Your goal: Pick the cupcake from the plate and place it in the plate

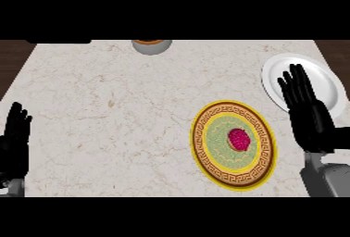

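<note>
Cupcake (238, 139), magenta-topped, sits at the centre of the patterned yellow-rimmed plate (209, 163) on the marble counter (109, 102). Right hand (309, 115) hovers just right of that plate, fingers straight and extended, holding nothing, partly over the white plate (273, 74) at the counter's right edge. Left hand (15, 139) rests open at the left edge. Broad bare counter lies between them.

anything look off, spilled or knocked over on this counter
Nothing stands out. The cupcake sits on the patterned plate, the white plate lies flat and bare where it shows beside the open right hand, and the left hand rests open at the left edge.
</note>
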Controlling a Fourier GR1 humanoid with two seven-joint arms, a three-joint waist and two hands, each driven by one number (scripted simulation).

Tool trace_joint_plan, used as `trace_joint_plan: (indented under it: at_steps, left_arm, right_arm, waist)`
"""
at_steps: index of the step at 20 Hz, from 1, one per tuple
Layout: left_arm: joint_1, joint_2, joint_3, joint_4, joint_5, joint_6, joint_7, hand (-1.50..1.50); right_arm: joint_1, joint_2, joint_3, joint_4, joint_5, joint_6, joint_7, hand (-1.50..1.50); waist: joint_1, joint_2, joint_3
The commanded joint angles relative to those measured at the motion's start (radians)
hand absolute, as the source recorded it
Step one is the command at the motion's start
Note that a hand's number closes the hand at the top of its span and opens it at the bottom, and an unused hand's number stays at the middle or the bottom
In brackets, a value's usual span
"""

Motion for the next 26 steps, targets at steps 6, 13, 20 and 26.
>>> trace_joint_plan:
  at_steps: [6,13,20,26]
  left_arm:
    - [-0.001,-0.101,-0.204,0.085,0.035,-0.176,0.155,0.0]
    - [-0.001,-0.128,-0.238,-0.027,0.085,-0.239,0.241,0.0]
    - [0.013,-0.206,-0.252,-0.009,0.002,-0.206,0.231,0.0]
    - [-0.029,-0.213,-0.243,0.039,0.013,-0.205,0.229,0.0]
  right_arm:
    - [-0.235,-0.266,-0.191,0.071,-0.056,0.217,0.016,1.5]
    - [-0.051,-0.154,-0.223,0.266,0.196,-0.063,-0.269,-1.5]
    - [0.026,-0.232,-0.231,0.196,0.24,0.114,-0.266,-1.5]
    - [0.027,-0.431,-0.028,0.061,0.403,0.236,0.026,-1.5]
  waist:
    - [-0.016,0.021,0.003]
    - [0.002,0.011,0.006]
    - [-0.001,0.009,0.004]
    - [-0.01,0.006,0.0]
